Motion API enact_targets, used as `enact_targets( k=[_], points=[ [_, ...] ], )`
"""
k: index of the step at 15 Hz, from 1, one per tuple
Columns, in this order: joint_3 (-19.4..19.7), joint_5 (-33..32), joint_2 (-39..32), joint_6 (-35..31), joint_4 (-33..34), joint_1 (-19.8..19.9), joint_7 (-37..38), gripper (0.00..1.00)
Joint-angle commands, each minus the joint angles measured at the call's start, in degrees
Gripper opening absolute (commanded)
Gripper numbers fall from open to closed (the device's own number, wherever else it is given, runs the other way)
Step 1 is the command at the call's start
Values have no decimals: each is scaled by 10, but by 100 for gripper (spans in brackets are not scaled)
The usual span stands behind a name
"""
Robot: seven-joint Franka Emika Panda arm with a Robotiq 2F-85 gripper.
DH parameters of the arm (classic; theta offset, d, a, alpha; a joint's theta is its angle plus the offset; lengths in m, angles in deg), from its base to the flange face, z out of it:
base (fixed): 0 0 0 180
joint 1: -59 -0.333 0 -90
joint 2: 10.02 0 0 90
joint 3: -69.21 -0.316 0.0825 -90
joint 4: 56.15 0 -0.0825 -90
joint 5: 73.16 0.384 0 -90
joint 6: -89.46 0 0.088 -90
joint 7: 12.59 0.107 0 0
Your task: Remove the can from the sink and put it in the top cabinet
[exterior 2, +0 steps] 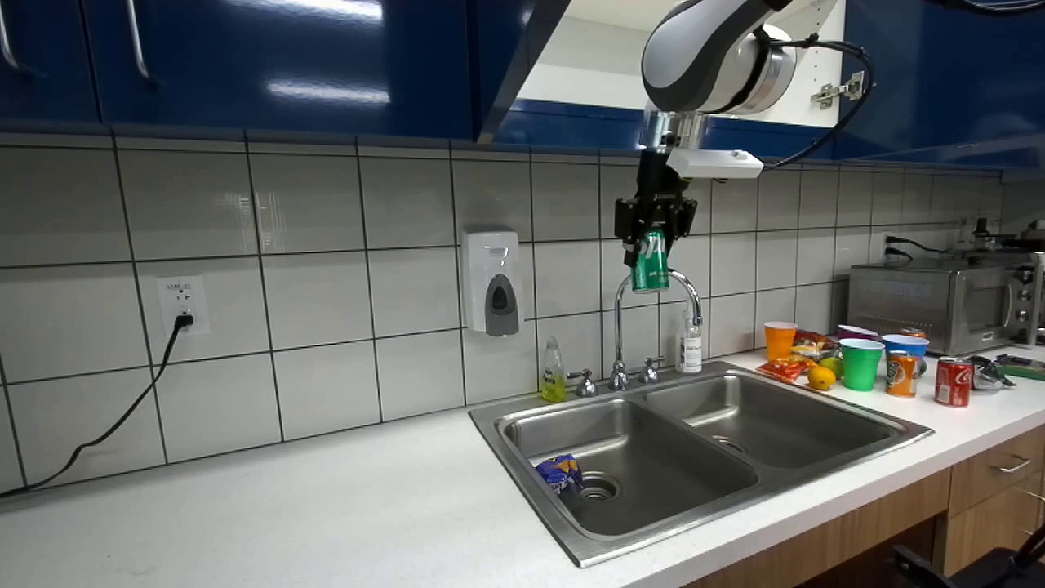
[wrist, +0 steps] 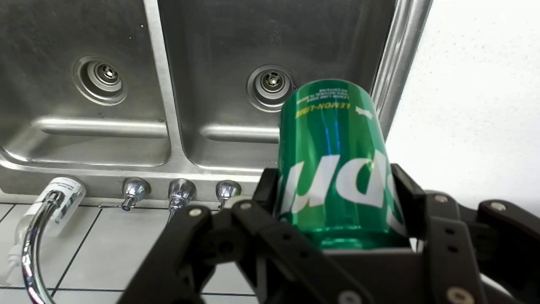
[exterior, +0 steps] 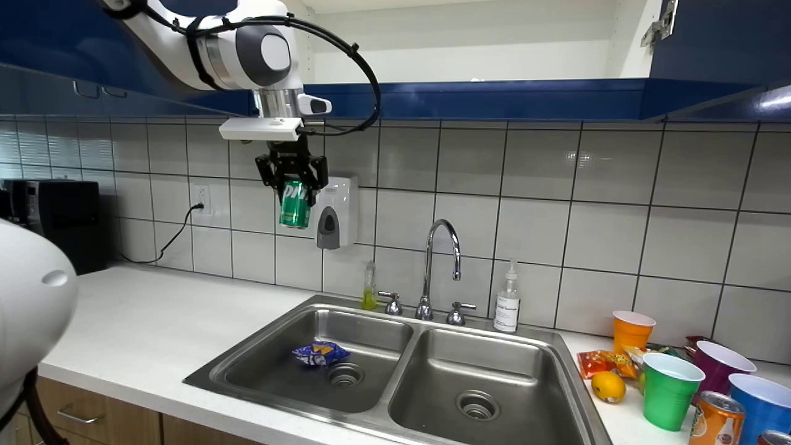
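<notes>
The green can (exterior: 295, 210) is held in the air by my gripper (exterior: 296, 191), above the sink's height and in front of the tiled wall. It hangs roughly upright below the fingers and also shows in an exterior view (exterior 2: 651, 268). In the wrist view the fingers press on both sides of the can (wrist: 331, 156). The double-basin steel sink (exterior: 403, 371) lies below. The top cabinet (exterior: 482, 99) with dark blue doors stands open, its white interior (exterior 2: 592, 65) above and behind the gripper. The cabinet floor is mostly hidden by its front edge.
A chrome faucet (exterior: 427, 266) rises behind the sink. A blue-purple packet (exterior: 321, 353) lies in one basin. A soap dispenser (exterior 2: 492, 282) hangs on the wall. Cups, including a green cup (exterior: 672, 389), cans and snacks stand beside the sink. An open door (exterior: 710, 43) flanks the cabinet.
</notes>
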Motion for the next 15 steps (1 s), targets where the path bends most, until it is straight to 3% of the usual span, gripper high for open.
enact_targets(
  k=[1, 2, 3, 15],
  points=[
    [-6, 3, 0, 1, 1, 6, -2, 65],
    [-6, 3, 0, 1, 1, 6, -2, 65],
    [-6, 3, 0, 1, 1, 6, -2, 40],
    [-4, 5, 9, 47, 48, 5, -11, 40]
  ],
)
